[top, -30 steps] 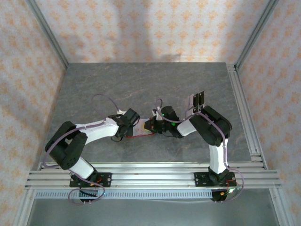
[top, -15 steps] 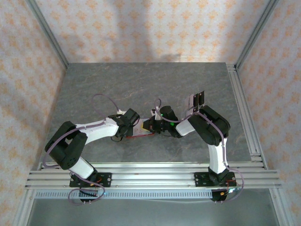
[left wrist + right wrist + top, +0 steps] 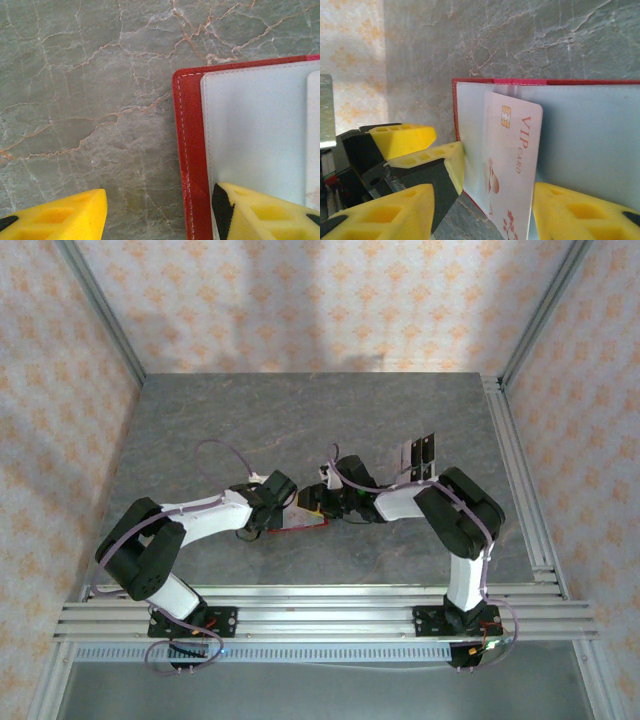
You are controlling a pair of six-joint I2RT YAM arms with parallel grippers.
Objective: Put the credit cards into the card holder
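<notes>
The red card holder (image 3: pixel 189 150) lies open on the table, its pale lining up, and shows as a red edge (image 3: pixel 305 527) between the two arms. A pale pink credit card (image 3: pixel 512 160) with a gold chip stands partly tucked into its lining. My right gripper (image 3: pixel 485 217) is open, its fingers on either side of that card without pinching it. My left gripper (image 3: pixel 160 200) is open and straddles the holder's red edge, one finger on the lining and the other over bare table. Two dark credit cards (image 3: pixel 418 452) lie behind the right arm.
The grey marble-patterned table (image 3: pixel 250 420) stretches behind and beside the arms. Aluminium rails (image 3: pixel 520 470) run along its right edge and near edge, with patterned walls all round. The two grippers (image 3: pixel 300 502) work close together, nearly tip to tip.
My right gripper has opened and let go of the pink card, which stays standing in the holder. The right arm's elbow has shifted slightly right. My left gripper has not moved.
</notes>
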